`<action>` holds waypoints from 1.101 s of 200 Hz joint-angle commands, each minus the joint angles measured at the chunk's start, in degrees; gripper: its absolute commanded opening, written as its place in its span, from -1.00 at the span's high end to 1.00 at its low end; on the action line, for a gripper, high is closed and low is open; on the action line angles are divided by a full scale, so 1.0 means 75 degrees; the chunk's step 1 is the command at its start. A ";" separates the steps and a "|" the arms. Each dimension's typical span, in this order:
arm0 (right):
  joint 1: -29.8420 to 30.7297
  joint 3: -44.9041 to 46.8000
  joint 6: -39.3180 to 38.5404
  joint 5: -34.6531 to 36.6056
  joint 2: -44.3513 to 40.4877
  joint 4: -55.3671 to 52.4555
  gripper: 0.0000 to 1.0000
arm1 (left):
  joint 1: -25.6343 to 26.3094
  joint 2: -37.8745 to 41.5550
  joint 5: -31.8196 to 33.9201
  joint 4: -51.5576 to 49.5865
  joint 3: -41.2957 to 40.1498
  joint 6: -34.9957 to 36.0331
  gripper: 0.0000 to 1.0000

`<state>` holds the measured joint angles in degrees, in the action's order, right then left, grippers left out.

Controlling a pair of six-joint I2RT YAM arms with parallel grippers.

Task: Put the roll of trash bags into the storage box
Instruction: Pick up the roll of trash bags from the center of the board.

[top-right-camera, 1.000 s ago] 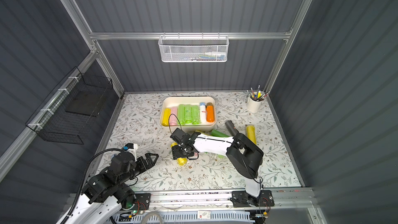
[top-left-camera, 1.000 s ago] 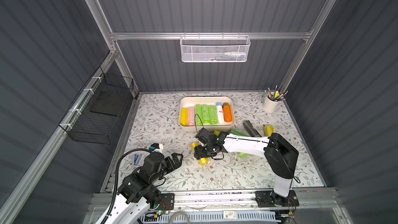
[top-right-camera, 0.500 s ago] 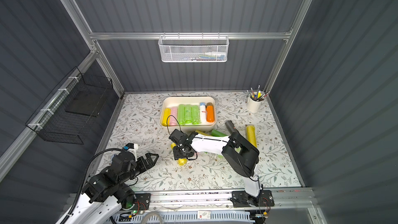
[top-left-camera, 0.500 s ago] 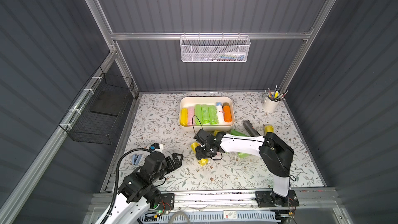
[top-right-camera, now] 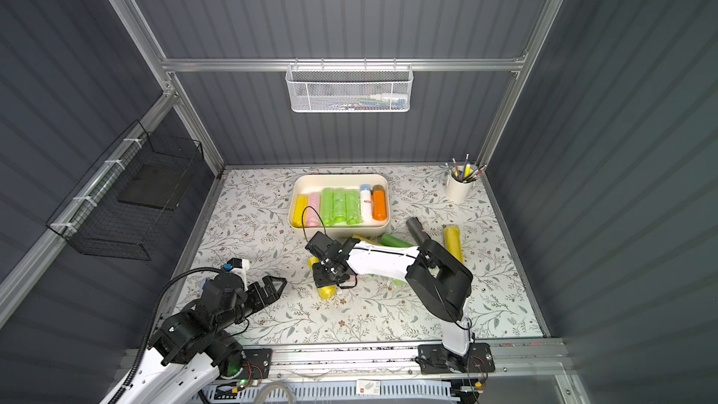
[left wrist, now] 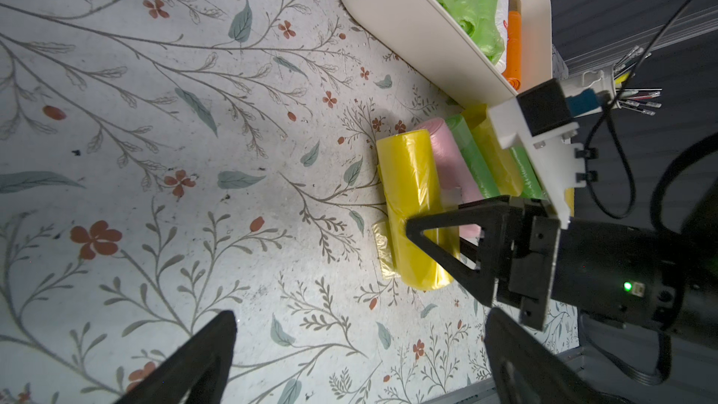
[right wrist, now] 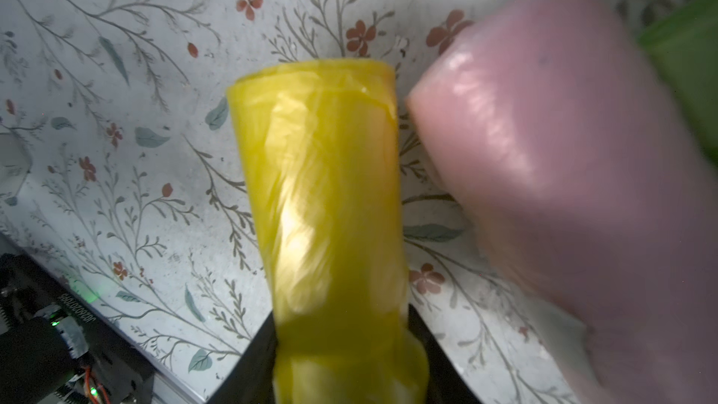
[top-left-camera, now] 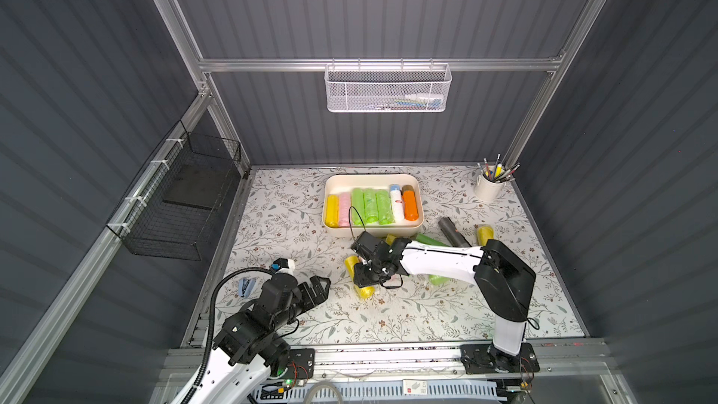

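A yellow roll of trash bags (top-left-camera: 365, 291) (top-right-camera: 326, 291) (right wrist: 322, 188) lies on the floral table, in front of the storage box. The right gripper (top-left-camera: 369, 272) (top-right-camera: 330, 270) (right wrist: 342, 363) reaches over it from the right, and its black fingers (left wrist: 466, 223) press both sides of the roll near one end. The cream storage box (top-left-camera: 373, 177) (top-right-camera: 338, 176) (left wrist: 427, 33) holds several rolls in a row: yellow, pink, green, white and orange. The left gripper (top-left-camera: 322, 285) (top-right-camera: 277, 283) (left wrist: 359, 316) stands open and empty to the left of the roll, apart from it.
A pink roll (right wrist: 544, 149) (left wrist: 439, 141) and green rolls (left wrist: 478, 165) lie right beside the yellow one. Further right lie a dark grey roll (top-left-camera: 452, 231) and another yellow roll (top-left-camera: 485, 233). A pen cup (top-left-camera: 488, 188) stands back right. A white mesh basket (top-left-camera: 388, 89) and black wire basket (top-left-camera: 182, 196) hang on the walls.
The right gripper's jaws have closed in on the yellow roll, and the right arm has leaned a little further left. The left arm has not moved.
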<state>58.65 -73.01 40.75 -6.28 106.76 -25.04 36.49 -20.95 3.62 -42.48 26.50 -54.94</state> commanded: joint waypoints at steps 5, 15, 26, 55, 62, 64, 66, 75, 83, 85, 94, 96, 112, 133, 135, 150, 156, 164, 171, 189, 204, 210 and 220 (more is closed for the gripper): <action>0.0025 -0.0005 0.0060 -0.0108 -0.0527 0.0233 0.21 | 0.0021 -0.0086 0.0045 -0.0114 0.0087 0.0037 -1.00; 0.0033 -0.0026 0.0074 -0.0123 -0.0603 0.0232 0.21 | 0.0021 -0.0097 0.0033 -0.0113 0.0088 0.0036 -1.00; 0.0024 -0.0033 0.0106 -0.0157 -0.0724 0.0252 0.21 | 0.0021 -0.0093 0.0011 -0.0113 0.0095 0.0036 -1.00; -0.0004 -0.0080 0.0149 -0.0298 -0.0965 0.0295 0.21 | 0.0021 -0.0109 -0.0019 -0.0103 0.0134 -0.0044 -1.00; -0.0016 -0.0091 0.0152 -0.0290 -0.1029 0.0278 0.21 | 0.0021 -0.0111 -0.0035 -0.0042 0.0153 -0.0066 -1.00; -0.0022 -0.0098 0.0155 -0.0288 -0.1045 0.0259 0.21 | 0.0018 -0.0118 -0.0048 -0.0020 0.0142 -0.0069 -1.00; -0.0026 -0.0106 0.0156 -0.0287 -0.1061 0.0257 0.21 | 0.0021 -0.0129 -0.0057 0.0007 0.0145 -0.0087 -1.00; -0.0048 -0.0126 0.0162 -0.0254 -0.1141 0.0213 0.21 | 0.0021 -0.0168 -0.0120 0.0149 0.0146 -0.0088 -1.00; -0.0073 -0.0145 0.0166 -0.0262 -0.1215 0.0201 0.22 | 0.0021 -0.0242 -0.0173 0.0322 0.0147 -0.0081 -1.00; -0.0083 -0.0153 0.0165 -0.0263 -0.1230 0.0201 0.22 | 0.0021 -0.0274 -0.0191 0.0359 0.0149 -0.0072 -1.00; -0.0114 -0.0173 0.0182 -0.0262 -0.1303 0.0187 0.23 | 0.0013 -0.0436 -0.0253 0.0533 0.0175 -0.0019 -1.00; -0.0113 -0.0175 0.0189 -0.0260 -0.1322 0.0186 0.23 | 0.0016 -0.0475 -0.0273 0.0578 0.0174 -0.0004 -1.00; -0.0196 -0.0179 0.0257 -0.0254 -0.1448 0.0172 0.23 | 0.0024 -0.0884 -0.0436 0.0874 0.0272 0.0151 -1.00; -0.0320 -0.0150 0.0404 -0.0163 -0.1634 0.0168 0.24 | 0.0021 -0.1440 -0.0658 0.1195 0.0506 0.0387 -1.00; -0.0329 -0.0154 0.0423 -0.0151 -0.1660 0.0170 0.24 | 0.0021 -0.1485 -0.0676 0.1215 0.0541 0.0411 -1.00; -0.0409 -0.0121 0.0498 -0.0022 -0.1822 0.0181 0.24 | 0.0021 -0.1795 -0.0695 0.1302 0.0780 0.0575 -1.00; -0.0446 -0.0110 0.0528 0.0021 -0.1873 0.0174 0.24 | 0.0021 -0.1902 -0.0687 0.1342 0.0889 0.0637 -1.00; -0.0504 -0.0112 0.0563 0.0041 -0.1932 0.0173 0.24 | 0.0021 -0.2043 -0.0714 0.1393 0.1007 0.0706 -1.00; -0.0569 -0.0109 0.0594 0.0041 -0.1971 0.0202 0.24 | 0.0021 -0.2151 -0.0723 0.1449 0.1113 0.0771 -1.00; -0.0731 -0.0142 0.0628 0.0015 -0.2050 0.0208 0.24 | 0.0021 -0.2447 -0.0772 0.1629 0.1374 0.0869 -1.00; -0.0886 -0.0167 0.0613 0.0041 -0.2126 0.0160 0.24 | 0.0010 -0.2728 -0.0876 0.1869 0.1550 0.0947 -1.00; -0.0964 -0.0167 0.0604 0.0048 -0.2170 0.0141 0.25 | 0.0010 -0.2855 -0.0922 0.1986 0.1609 0.0947 -1.00; -0.1088 -0.0167 0.0590 0.0064 -0.2244 0.0098 0.24 | 0.0010 -0.3089 -0.1032 0.2262 0.1693 0.0949 -1.00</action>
<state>52.45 -73.03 44.82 -7.07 91.92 -24.03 36.49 -41.23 -1.78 -30.02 36.60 -49.91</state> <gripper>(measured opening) 0.395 0.999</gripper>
